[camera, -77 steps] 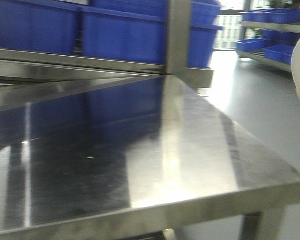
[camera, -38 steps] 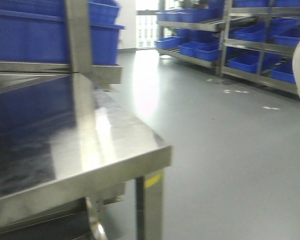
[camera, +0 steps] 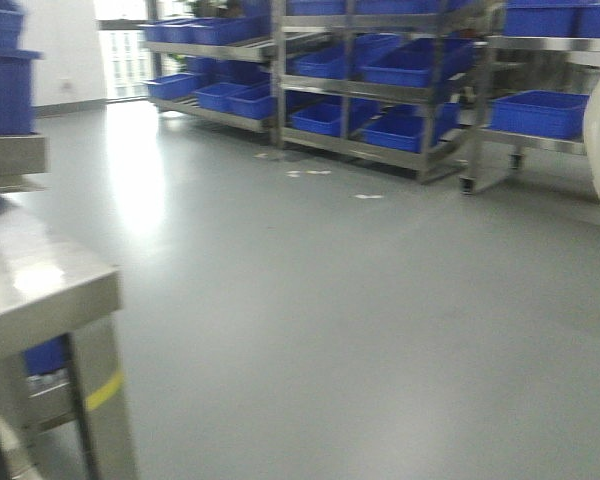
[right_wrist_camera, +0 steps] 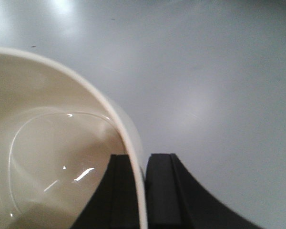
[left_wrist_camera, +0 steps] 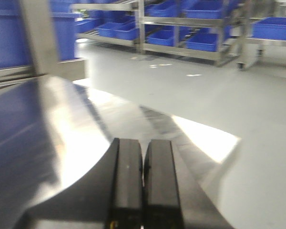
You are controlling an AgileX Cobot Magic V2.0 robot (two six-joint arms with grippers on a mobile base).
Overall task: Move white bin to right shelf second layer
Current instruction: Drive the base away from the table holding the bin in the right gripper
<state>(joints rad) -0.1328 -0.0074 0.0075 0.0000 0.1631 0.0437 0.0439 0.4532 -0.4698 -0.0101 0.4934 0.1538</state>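
Pinching glossy white bin (right_wrist_camera: 52,157) at its thin curved rim with our right hand (right_wrist_camera: 143,160); left hand (left_wrist_camera: 143,143) clenched over polished steel counter (left_wrist_camera: 62,124).

Grey floor (camera: 330,330), racks (camera: 277,100) w/ blue crates (camera: 540,112)

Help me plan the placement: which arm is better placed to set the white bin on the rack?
Right. The right hand is shut on the white bin, one finger inside its wall, one outside. The left hand is shut, empty, over the steel table.
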